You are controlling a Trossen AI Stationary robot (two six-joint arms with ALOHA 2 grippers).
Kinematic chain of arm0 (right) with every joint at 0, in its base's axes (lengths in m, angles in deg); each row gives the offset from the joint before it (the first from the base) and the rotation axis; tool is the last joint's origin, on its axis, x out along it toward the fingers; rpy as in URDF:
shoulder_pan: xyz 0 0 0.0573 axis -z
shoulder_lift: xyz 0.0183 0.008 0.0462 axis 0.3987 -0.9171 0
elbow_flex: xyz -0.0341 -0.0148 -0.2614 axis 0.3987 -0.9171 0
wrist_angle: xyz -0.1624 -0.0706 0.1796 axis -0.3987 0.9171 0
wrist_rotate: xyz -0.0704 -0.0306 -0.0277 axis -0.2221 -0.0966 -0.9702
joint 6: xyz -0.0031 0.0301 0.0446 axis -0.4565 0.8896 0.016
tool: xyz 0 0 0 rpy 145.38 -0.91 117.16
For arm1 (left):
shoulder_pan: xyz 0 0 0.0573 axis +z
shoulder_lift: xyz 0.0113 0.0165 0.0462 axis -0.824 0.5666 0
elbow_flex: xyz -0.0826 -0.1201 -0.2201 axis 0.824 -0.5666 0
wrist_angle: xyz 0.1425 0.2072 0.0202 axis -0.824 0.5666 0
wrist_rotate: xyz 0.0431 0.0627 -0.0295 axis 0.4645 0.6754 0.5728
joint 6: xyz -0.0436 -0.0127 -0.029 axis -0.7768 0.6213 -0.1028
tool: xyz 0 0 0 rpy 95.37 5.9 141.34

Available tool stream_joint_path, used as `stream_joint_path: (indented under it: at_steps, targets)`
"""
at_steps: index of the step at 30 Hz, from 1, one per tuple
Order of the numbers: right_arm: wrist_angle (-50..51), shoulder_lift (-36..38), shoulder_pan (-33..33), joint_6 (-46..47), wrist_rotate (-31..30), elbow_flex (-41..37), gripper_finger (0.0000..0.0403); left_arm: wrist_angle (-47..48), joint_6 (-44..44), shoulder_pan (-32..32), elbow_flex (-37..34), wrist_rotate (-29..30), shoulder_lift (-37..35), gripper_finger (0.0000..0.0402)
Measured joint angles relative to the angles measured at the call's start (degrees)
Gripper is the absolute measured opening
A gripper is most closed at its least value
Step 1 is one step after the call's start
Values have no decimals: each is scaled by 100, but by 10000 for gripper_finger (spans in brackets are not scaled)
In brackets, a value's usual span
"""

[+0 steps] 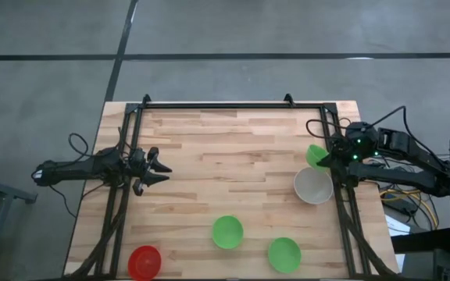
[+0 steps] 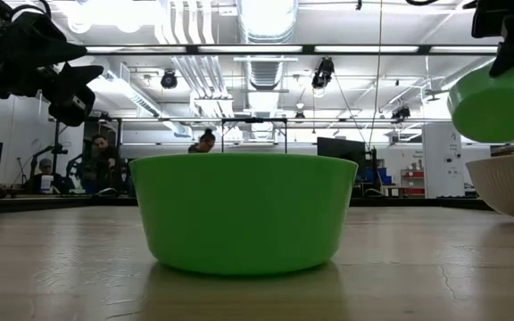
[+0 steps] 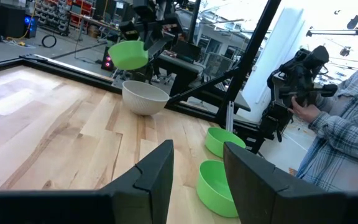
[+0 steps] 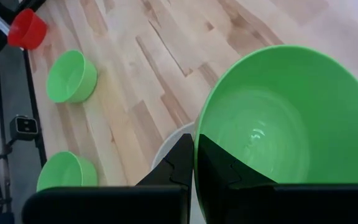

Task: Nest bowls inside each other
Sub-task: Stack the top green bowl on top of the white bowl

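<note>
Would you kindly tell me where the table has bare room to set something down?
Free: the wooden tabletop centre and far side, between the left claw and the pale round plastic bowl. Crowded: near edge, with the red bowl and two green bowls.

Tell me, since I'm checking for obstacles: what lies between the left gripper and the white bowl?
Only bare wooden table. In the high view, nothing stands between the left gripper and the white bowl; the right gripper holds a green bowl above it.

One green bowl [image 1: 316, 154] hangs tilted in the air near the table's right edge, just beside the upright white-grey bowl [image 1: 313, 186]. Two more green bowls [image 1: 227, 232] [image 1: 284, 254] stand upright near the front edge, and the red bowl [image 1: 144, 262] sits at the front-left corner.
</note>
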Motion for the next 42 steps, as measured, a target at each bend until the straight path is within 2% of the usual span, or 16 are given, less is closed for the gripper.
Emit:
stream_joint_path:
  at_steps: [26, 42]
  targets:
    - [-76, -22, 0, 303, 439, -376, 8, 0, 0, 0, 2, 2, 0, 145]
    - [-347, -20, -2, 492, 947, -758, 8, -2, 0, 0, 2, 2, 2, 145]
